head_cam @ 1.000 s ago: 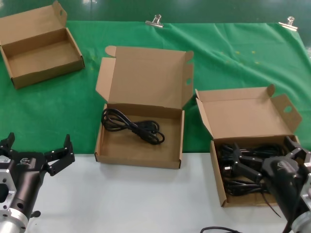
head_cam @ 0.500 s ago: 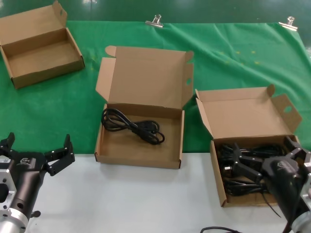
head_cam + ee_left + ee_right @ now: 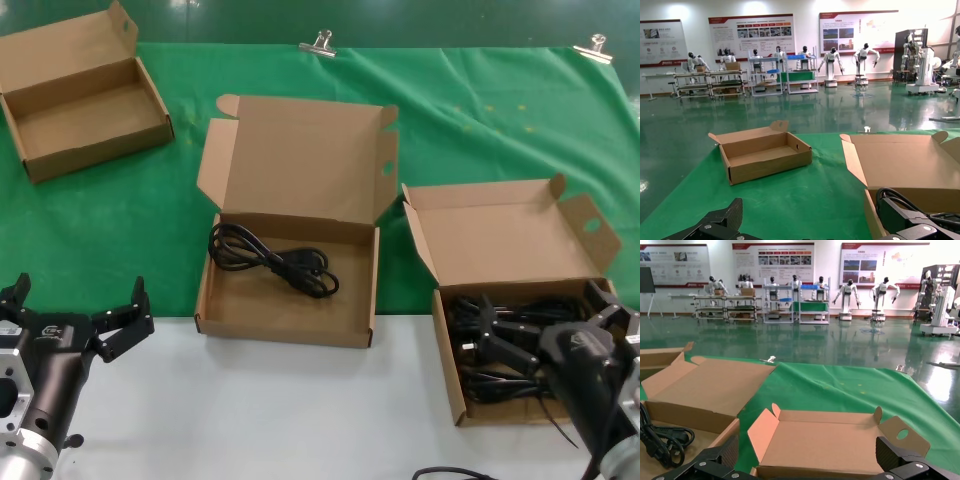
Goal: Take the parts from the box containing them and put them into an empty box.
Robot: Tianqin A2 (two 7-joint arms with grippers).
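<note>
The left gripper (image 3: 77, 312) is black, with angular, faceted fingers (image 3: 125, 322) on a dark block, mounted on a silver metal wrist with round screw holes. The right gripper (image 3: 600, 315) has black fingers and a glossy black rounded housing above a silver cuff; a thin black cable trails beside it.

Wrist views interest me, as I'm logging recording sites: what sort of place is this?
Probably a robotics lab or showroom: humanoid robots on stands, wall posters, glossy green floor.

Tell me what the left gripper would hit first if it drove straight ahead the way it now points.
Probably nothing at once: the left gripper, open, faces bare green cloth. Farther on, the small far cardboard box stands near that line, though depth is unclear.
</note>
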